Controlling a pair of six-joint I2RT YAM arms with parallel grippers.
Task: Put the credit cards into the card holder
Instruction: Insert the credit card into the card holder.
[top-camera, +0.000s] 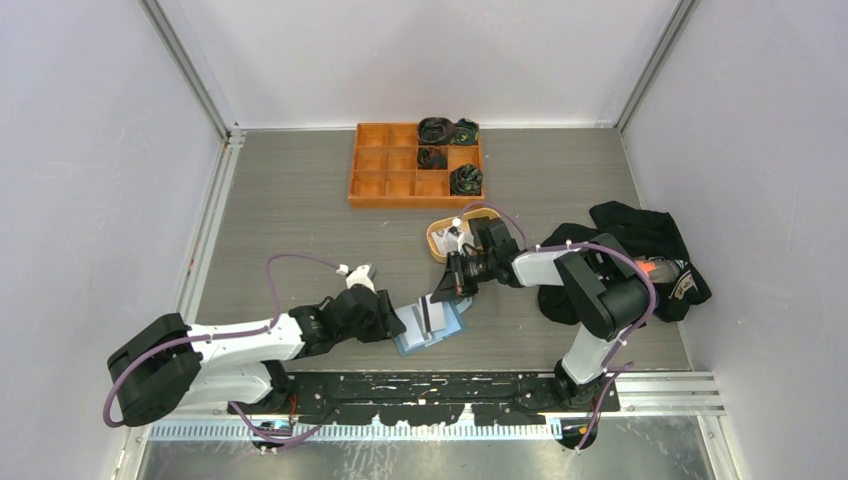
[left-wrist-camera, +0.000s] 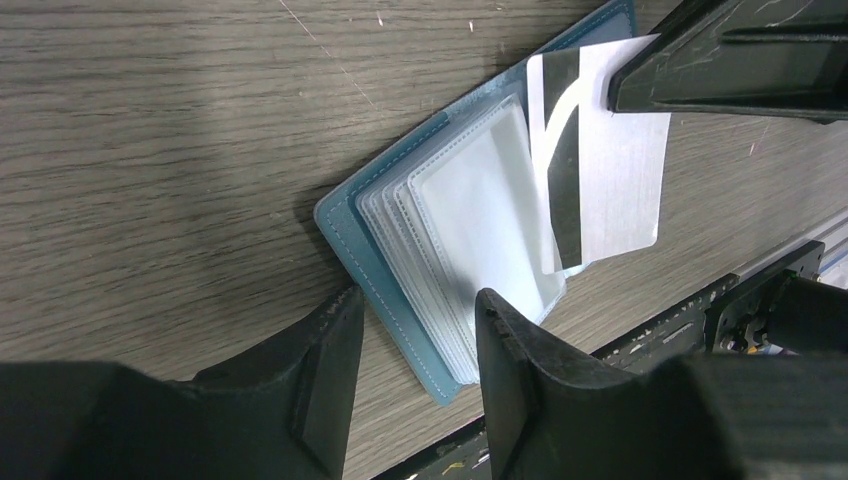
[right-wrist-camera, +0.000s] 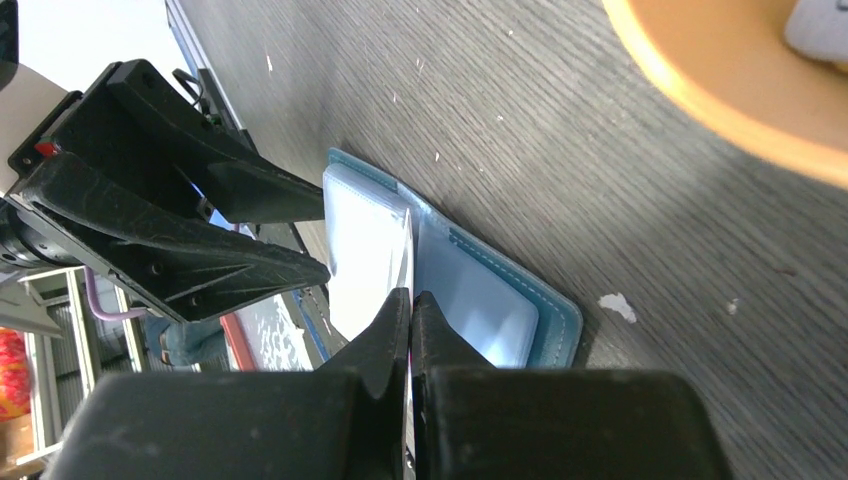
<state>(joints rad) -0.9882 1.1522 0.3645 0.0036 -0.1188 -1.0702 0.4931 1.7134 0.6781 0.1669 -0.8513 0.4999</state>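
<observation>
The blue card holder (top-camera: 430, 330) lies open on the table, its clear inner slots (left-wrist-camera: 480, 220) facing up; it also shows in the right wrist view (right-wrist-camera: 500, 300). My right gripper (top-camera: 450, 292) is shut on a silver-white credit card with a black stripe (left-wrist-camera: 610, 170) and holds it tilted, its lower edge at the clear slots. That card shows edge-on in the right wrist view (right-wrist-camera: 408, 250). My left gripper (left-wrist-camera: 415, 310) is open, its fingers on either side of the holder's near corner. More cards lie in the tan dish (top-camera: 437, 245).
An orange compartment tray (top-camera: 385, 185) with dark bundles stands at the back. A black garment (top-camera: 640, 240) lies at the right behind the right arm. The tan dish's rim (right-wrist-camera: 700, 100) is close behind the right gripper. The table's front rail (left-wrist-camera: 700, 300) is just in front of the holder, on the robot's side.
</observation>
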